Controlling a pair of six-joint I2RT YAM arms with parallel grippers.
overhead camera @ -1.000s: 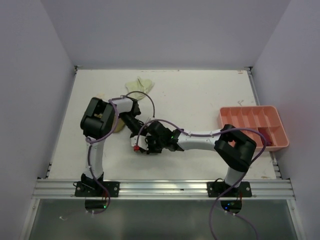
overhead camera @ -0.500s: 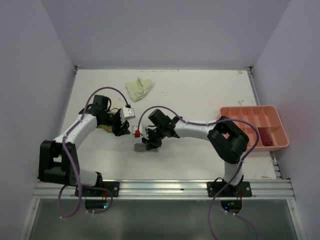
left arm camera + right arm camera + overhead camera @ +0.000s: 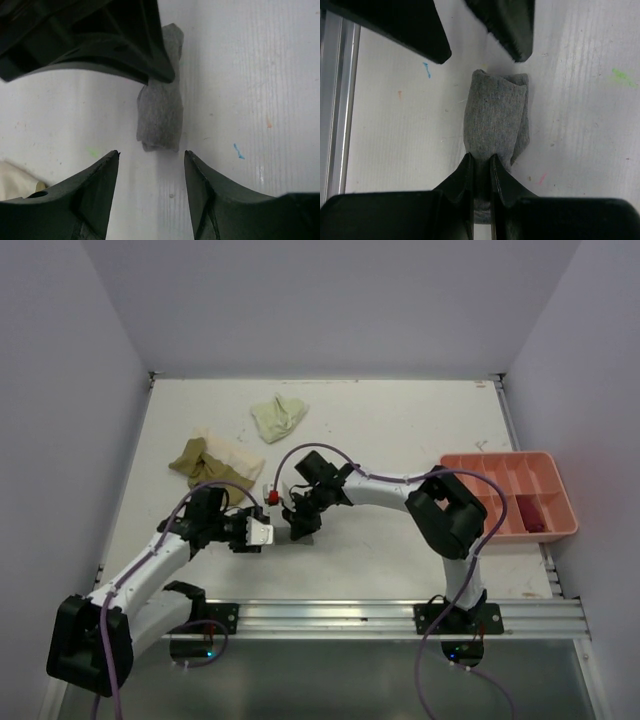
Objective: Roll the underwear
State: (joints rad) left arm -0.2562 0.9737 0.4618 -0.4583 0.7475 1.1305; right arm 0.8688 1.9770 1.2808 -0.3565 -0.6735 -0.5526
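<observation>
right gripper (image 3: 480, 161): jaws pinched nearly together on one end of the small grey rolled cloth underwear (image 3: 495, 117) | left gripper (image 3: 151, 156): jaws apart, facing the roll's other end, touching nothing (roll lies just beyond the fingertips) | roll: on white table (image 3: 400, 430), centre-front, between both grippers

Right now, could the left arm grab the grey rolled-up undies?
Probably yes. The left gripper is open and the grey roll lies just ahead of it, with only bare table between. The right gripper pinches the far end only.
</observation>
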